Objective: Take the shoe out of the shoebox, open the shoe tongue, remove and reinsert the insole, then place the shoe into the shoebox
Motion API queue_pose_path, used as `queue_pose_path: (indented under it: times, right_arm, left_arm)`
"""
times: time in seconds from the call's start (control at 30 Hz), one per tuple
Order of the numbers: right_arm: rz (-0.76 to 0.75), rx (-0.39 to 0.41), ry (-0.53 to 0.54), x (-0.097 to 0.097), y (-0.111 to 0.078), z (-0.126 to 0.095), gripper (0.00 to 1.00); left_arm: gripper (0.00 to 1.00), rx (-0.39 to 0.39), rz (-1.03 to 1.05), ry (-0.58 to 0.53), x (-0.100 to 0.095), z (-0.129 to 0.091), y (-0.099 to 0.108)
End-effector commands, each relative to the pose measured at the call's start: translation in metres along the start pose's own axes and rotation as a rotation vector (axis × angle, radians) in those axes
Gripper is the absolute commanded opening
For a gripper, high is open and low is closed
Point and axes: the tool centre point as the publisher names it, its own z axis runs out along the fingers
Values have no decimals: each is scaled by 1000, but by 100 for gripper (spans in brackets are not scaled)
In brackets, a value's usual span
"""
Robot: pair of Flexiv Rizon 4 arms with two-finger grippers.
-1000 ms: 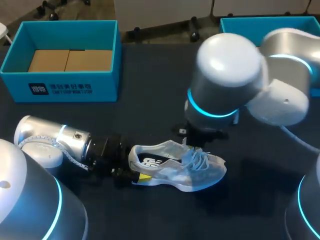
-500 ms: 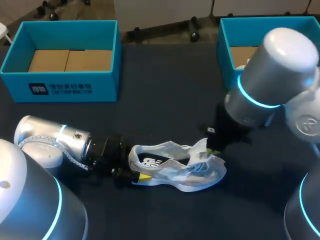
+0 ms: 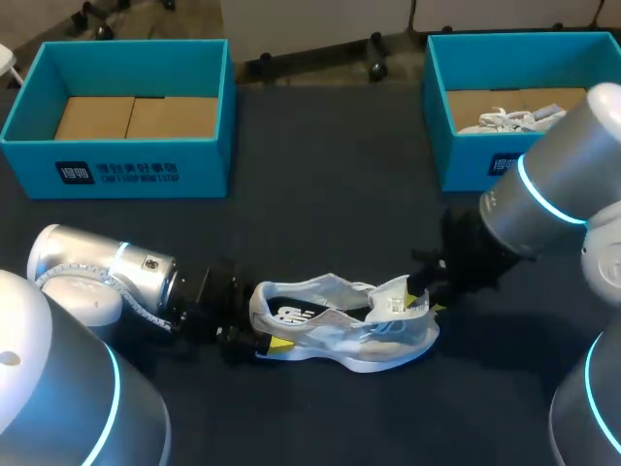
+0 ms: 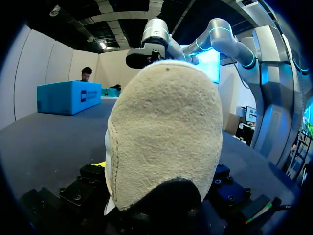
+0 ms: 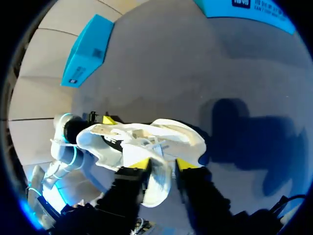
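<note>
A white mesh shoe stands upright on the dark table, toe pointing right. My left gripper is at its heel, and the beige heel lining fills the space between its fingers, gripped from both sides. The shoe's tongue stands pulled up and folded toward the toe. My right gripper is at the tongue. Seen from its own wrist, the right gripper has its yellow tips apart, with the tongue lying loosely between them.
A teal shoebox with a bare cardboard floor stands at the back left. Another teal shoebox at the back right holds a second white shoe. Open dark tabletop lies between the boxes and in front of the shoe.
My right arm swung from above the shoe out to the right, drawing the tongue up and toward the toe. Its fingers have parted. The left arm and the shoe's heel stayed put.
</note>
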Motion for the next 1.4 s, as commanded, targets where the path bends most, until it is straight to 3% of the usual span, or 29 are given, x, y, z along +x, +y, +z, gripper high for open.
queue_pose_path:
  times: [0.03,0.07,0.13,0.27,0.33,0.47,0.63,0.67,0.7,0.73,0.77,1.03,1.27,1.4]
  right_arm:
    - [40,2,50,-2,-5,-12,60]
    - [46,-3,21,1,-7,-20,75]
    - [41,-22,-18,6,-11,-37,87]
    - [35,-43,-114,22,-17,-64,100]
    - [39,-34,-193,34,-19,-72,100]
    - [-20,-43,-253,59,-20,-83,100]
    - [-144,18,-339,92,-15,-85,100]
    - [-173,26,-354,98,-13,-86,90]
    - [-213,37,-361,104,-12,-85,58]
    - [-250,43,-372,109,-11,-84,34]
    - [-277,46,-377,113,-10,-82,0]
    - [-663,66,-267,135,-9,-68,0]
    - [-1292,151,-217,166,-31,-57,0]
    - [-1292,151,-217,166,-31,-57,0]
  left_arm:
    - [0,0,1,-1,1,0,1]
    - [0,0,1,-1,1,0,1]
    - [0,0,1,-1,1,0,1]
    - [0,0,1,-1,1,0,1]
    - [0,0,1,-1,1,0,1]
    - [0,0,1,-1,1,0,1]
    - [0,0,1,-1,1,0,1]
    - [0,0,1,-1,1,0,1]
    - [0,0,1,-1,1,0,1]
    - [0,0,1,-1,1,0,1]
    - [0,0,1,-1,1,0,1]
    - [0,0,1,-1,1,0,1]
    - [0,0,1,-1,1,0,1]
    - [0,0,1,-1,1,0,1]
